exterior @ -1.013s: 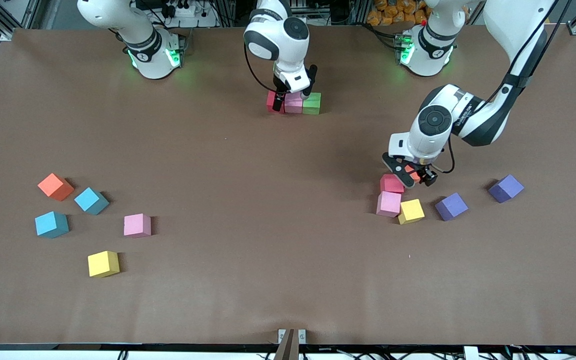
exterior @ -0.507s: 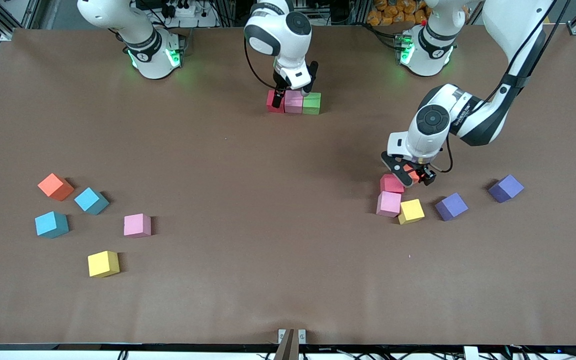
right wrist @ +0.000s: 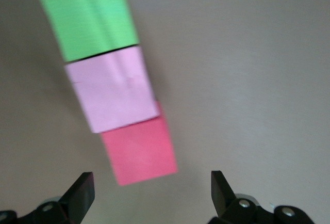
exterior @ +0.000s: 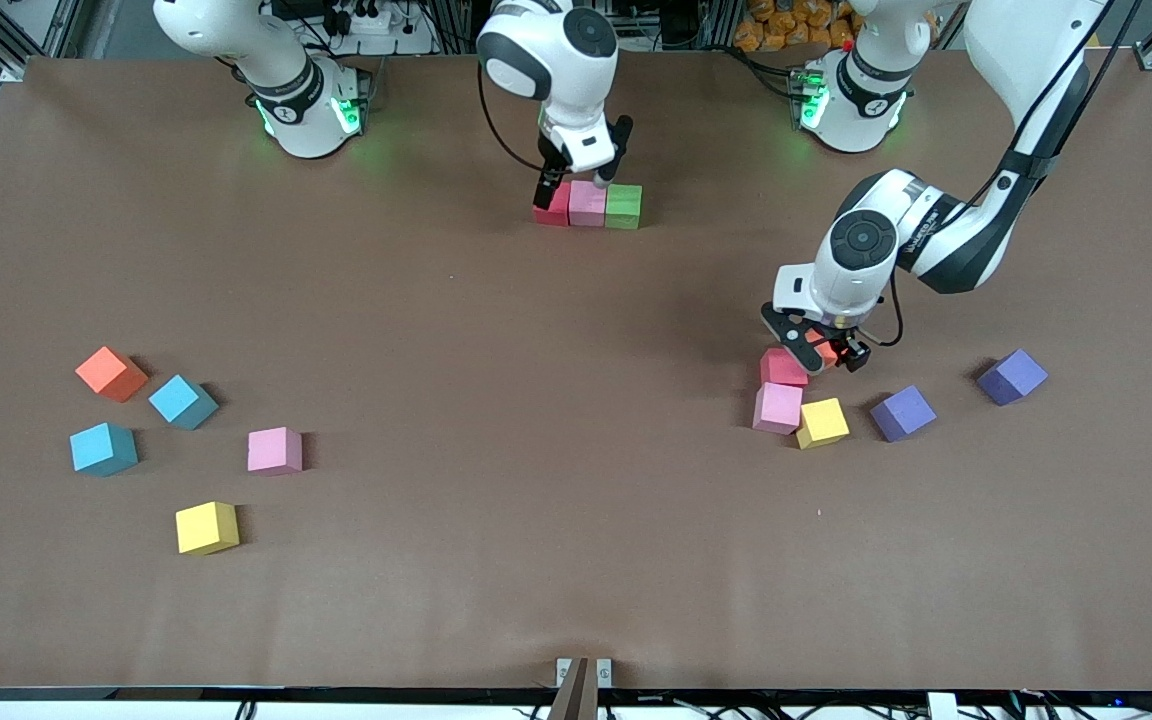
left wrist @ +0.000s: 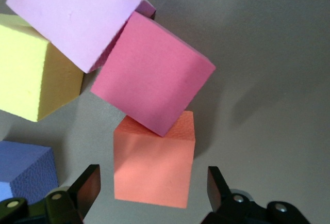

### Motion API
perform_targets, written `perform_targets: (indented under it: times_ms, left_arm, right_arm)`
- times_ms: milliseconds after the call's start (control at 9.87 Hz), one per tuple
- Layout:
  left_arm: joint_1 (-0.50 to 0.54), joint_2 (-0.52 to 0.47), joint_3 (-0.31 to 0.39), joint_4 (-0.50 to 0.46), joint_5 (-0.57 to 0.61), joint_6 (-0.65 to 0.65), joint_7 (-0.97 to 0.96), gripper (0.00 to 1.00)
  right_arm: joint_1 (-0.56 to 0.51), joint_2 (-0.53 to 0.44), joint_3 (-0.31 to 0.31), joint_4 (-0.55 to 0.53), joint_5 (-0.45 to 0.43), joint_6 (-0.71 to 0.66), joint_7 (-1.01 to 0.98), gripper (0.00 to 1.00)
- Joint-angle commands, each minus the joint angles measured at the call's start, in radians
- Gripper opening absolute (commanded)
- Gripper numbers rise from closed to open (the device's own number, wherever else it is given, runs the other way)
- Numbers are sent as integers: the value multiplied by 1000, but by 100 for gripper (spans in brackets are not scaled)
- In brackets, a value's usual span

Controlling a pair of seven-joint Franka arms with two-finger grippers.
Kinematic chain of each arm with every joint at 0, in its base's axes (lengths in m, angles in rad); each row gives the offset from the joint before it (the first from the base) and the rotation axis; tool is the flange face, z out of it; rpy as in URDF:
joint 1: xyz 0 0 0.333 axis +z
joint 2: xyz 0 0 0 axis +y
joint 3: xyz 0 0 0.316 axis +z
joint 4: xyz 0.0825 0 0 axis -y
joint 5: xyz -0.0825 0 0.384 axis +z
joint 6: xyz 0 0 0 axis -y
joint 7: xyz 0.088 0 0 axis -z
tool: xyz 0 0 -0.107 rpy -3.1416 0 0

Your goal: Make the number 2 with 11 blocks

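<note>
Row (exterior: 587, 205) of red, pink, green starts the 2 under the spread right gripper (exterior: 581, 180), while the spread left gripper (exterior: 816, 352) straddles an orange block (left wrist: 153, 163).

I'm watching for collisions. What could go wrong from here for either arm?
1. The open left gripper straddles an orange block that touches the red block; closing or lifting may drag that one and the pink and yellow blocks beside it.
2. The open right gripper is just above the finished row; a finger could nudge its red end block out of line.
</note>
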Motion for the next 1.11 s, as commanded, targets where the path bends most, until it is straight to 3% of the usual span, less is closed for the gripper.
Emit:
perform_targets:
  times_ms: [0,203,811,912,1013]
  left_arm:
    - [2,5,-1,-7,35,19,-25,92]
    - [2,8,-1,-7,37,30,-25,92]
    - [8,34,2,-11,66,62,-25,89]
    - [9,35,3,-11,66,67,-27,83]
    - [11,37,5,-11,66,79,-27,63]
  right_arm:
    - [-141,-17,7,76,0,-97,5,100]
    - [-267,-7,7,168,2,-181,-5,100]
    - [-664,30,7,262,-4,-183,-5,100]
    - [-719,44,7,285,-4,-180,-8,100]
    - [-771,53,8,304,-4,-180,-8,100]
